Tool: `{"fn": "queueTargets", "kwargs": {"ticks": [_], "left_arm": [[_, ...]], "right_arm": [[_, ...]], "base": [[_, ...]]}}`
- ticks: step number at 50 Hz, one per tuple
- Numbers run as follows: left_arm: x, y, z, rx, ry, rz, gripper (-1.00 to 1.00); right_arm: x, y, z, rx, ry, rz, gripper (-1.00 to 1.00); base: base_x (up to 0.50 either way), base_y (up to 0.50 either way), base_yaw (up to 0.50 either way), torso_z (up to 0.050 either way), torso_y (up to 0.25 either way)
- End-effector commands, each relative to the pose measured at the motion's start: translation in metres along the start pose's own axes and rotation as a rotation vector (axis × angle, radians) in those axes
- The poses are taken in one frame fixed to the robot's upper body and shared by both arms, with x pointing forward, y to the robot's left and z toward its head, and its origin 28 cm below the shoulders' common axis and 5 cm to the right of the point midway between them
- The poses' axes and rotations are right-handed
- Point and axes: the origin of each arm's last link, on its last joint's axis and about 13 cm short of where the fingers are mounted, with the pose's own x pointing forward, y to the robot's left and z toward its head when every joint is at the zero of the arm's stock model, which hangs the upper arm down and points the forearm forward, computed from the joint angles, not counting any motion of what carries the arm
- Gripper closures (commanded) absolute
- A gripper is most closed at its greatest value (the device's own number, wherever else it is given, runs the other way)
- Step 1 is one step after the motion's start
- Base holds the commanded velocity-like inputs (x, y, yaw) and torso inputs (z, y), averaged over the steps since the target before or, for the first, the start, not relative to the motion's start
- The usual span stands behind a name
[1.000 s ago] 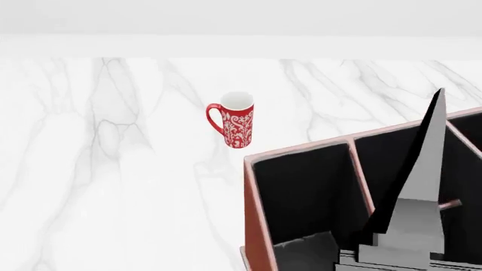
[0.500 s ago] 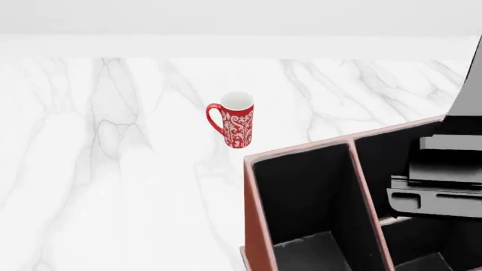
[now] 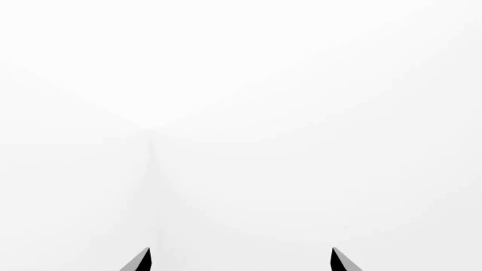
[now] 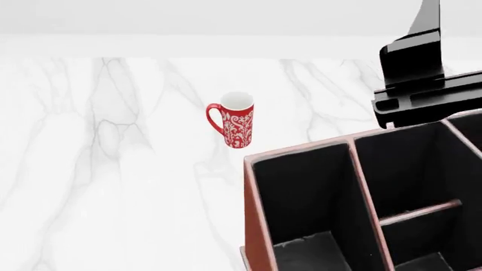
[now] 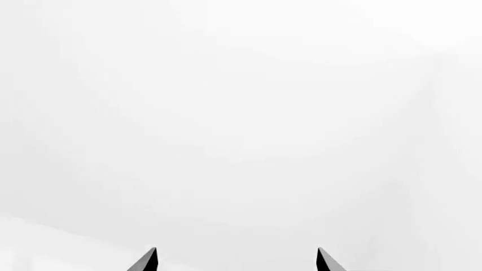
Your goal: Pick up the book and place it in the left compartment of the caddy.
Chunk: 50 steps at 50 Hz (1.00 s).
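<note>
The reddish-brown caddy (image 4: 258, 210) with black lining stands at the lower right of the head view. Its left compartment (image 4: 305, 195) is the long undivided section; nothing shows in the part I can see. The book is not in view in any frame. My right arm's black gripper body (image 4: 425, 90) hangs above the caddy's back right wall, pointing upward. In the right wrist view my right gripper (image 5: 235, 261) is open, with only blank white between its tips. My left gripper (image 3: 239, 261) is open too, facing blank white, and is out of the head view.
A red-and-white patterned mug (image 4: 235, 125) stands upright on the white marble table (image 4: 113, 169), left of and behind the caddy. A crossbar (image 4: 418, 213) splits the caddy's right side into two shorter sections. A pale wall runs behind the table.
My right gripper has risen from in front of the caddy's right sections to above its back wall. The mug and caddy have not moved.
</note>
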Motion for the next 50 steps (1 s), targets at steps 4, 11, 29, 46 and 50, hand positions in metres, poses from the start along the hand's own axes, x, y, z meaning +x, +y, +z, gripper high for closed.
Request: {"fn": "queueTargets", "kwargs": {"ticks": [4, 11, 29, 46, 50], "left_arm": [[-0.001, 0.000, 0.000, 0.000, 0.000, 0.002, -1.00], [0.000, 0.000, 0.000, -0.002, 0.003, 0.003, -1.00], [0.002, 0.000, -0.001, -0.005, 0.005, 0.002, -1.00], [0.003, -0.001, -0.002, -0.007, 0.005, 0.000, -1.00], [0.003, -0.001, -0.002, -0.005, 0.006, 0.000, -1.00]], "right_arm": [[0.042, 0.002, -0.005, -0.080, 0.070, 0.070, -1.00], [0.064, 0.006, -0.008, -0.102, 0.099, 0.100, -1.00], [0.110, 0.019, -0.008, -0.214, 0.129, 0.155, -1.00], [0.123, 0.034, -0.005, -0.185, 0.010, 0.477, -1.00], [0.113, 0.037, -0.007, -0.187, 0.001, 0.634, -1.00]], "base": [[0.00, 0.00, 0.00, 0.000, 0.000], [0.00, 0.00, 0.00, 0.000, 0.000], [0.00, 0.00, 0.00, 0.000, 0.000], [0.00, 0.00, 0.00, 0.000, 0.000], [0.00, 0.00, 0.00, 0.000, 0.000]]}}
